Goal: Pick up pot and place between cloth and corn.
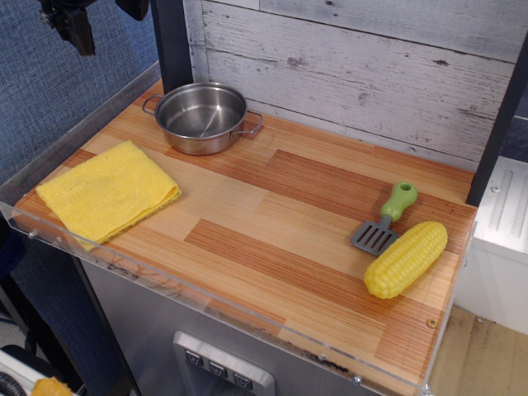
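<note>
I note the pot (201, 117) standing upright at the table's (272, 239) back left corner, beyond the cloth (107, 191); corn (406, 258) lies far right beside the spatula (385, 219). Gripper (73, 23) hangs top left, holding nothing; its opening I cannot tell.

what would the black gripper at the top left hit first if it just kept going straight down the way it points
Probably the wooden tabletop near its back left edge, just left of the shiny round steel pot. The black gripper hangs high and is partly cropped, so depth is unclear; it may instead land outside the table.
</note>
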`<state>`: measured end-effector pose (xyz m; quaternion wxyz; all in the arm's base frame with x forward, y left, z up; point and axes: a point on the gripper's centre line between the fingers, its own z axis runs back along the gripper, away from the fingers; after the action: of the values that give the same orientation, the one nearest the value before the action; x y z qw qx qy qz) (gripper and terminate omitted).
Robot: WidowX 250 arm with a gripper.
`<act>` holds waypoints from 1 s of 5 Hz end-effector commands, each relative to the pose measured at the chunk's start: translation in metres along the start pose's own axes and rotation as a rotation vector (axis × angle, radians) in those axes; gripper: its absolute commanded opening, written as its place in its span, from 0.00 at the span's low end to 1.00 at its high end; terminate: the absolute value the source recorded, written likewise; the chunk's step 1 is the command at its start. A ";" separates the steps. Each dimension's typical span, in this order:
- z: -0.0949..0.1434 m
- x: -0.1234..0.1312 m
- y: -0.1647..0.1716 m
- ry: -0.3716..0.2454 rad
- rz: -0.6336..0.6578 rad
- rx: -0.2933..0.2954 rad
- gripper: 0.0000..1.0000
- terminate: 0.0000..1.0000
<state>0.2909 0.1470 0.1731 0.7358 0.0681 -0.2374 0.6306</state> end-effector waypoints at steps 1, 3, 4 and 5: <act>0.000 0.000 0.000 0.000 0.000 0.000 1.00 0.00; -0.013 0.021 0.038 -0.027 0.059 0.076 1.00 0.00; -0.034 0.014 0.045 0.027 0.139 0.011 1.00 0.00; -0.065 0.002 0.038 0.015 0.116 0.033 1.00 0.00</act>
<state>0.2713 0.1814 0.0933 0.6986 0.0681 -0.2036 0.6825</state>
